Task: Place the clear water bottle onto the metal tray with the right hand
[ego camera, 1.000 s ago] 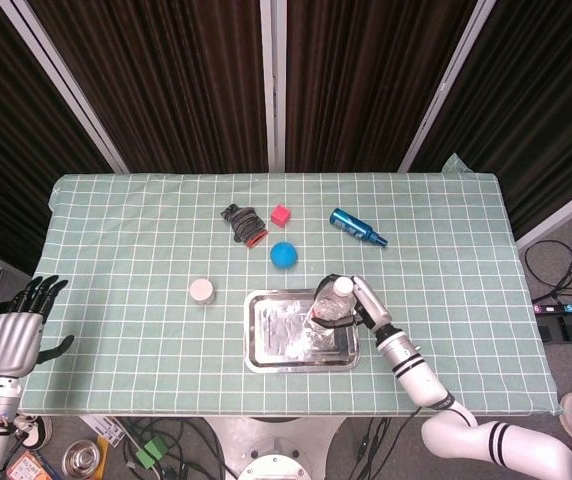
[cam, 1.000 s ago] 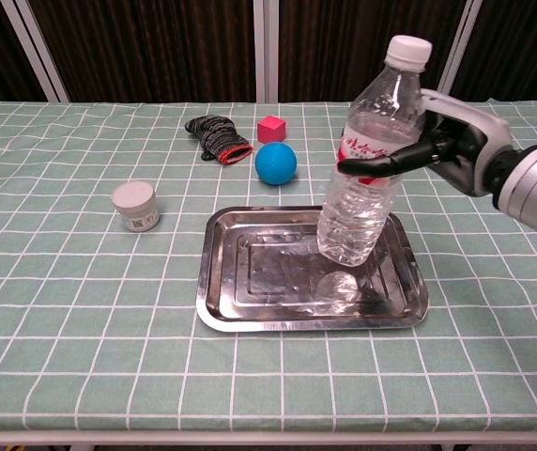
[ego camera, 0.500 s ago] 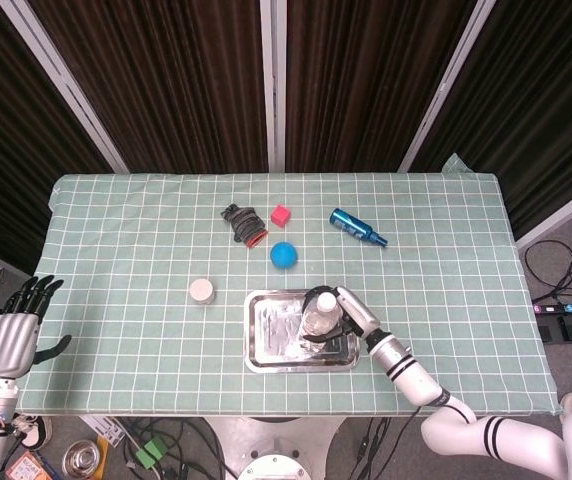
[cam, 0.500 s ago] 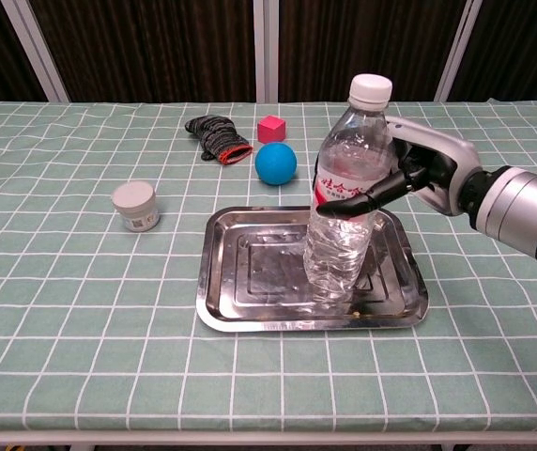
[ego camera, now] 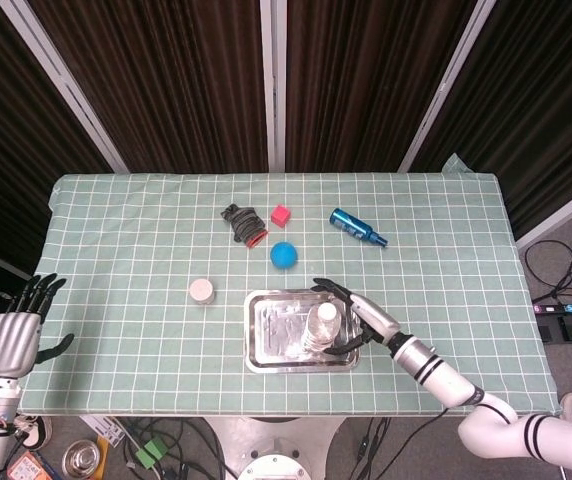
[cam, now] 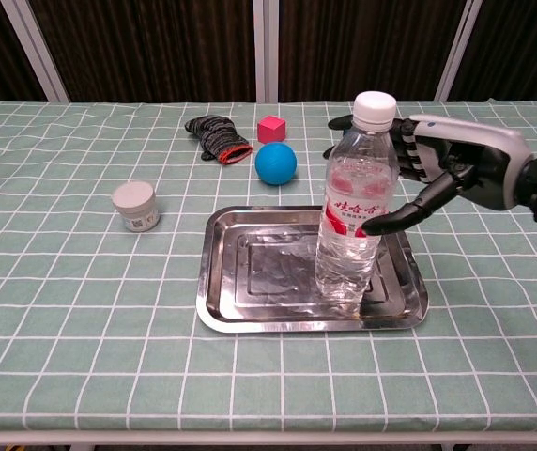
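While your right hand (cam: 452, 169) sits just right of the clear water bottle (cam: 355, 202), its fingers are spread wide and holding nothing, though one fingertip looks right up against the label, can't tell if it touches. That bottle stands upright on the right part of the metal tray (cam: 250, 310), mid-frame in the chest view. Your left hand (ego camera: 14, 335) hangs open at the lower left edge of the head view, off the table.

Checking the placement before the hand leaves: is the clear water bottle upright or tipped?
Upright: the clear water bottle stands on its base in the metal tray, white cap on top; the right hand is open beside it.
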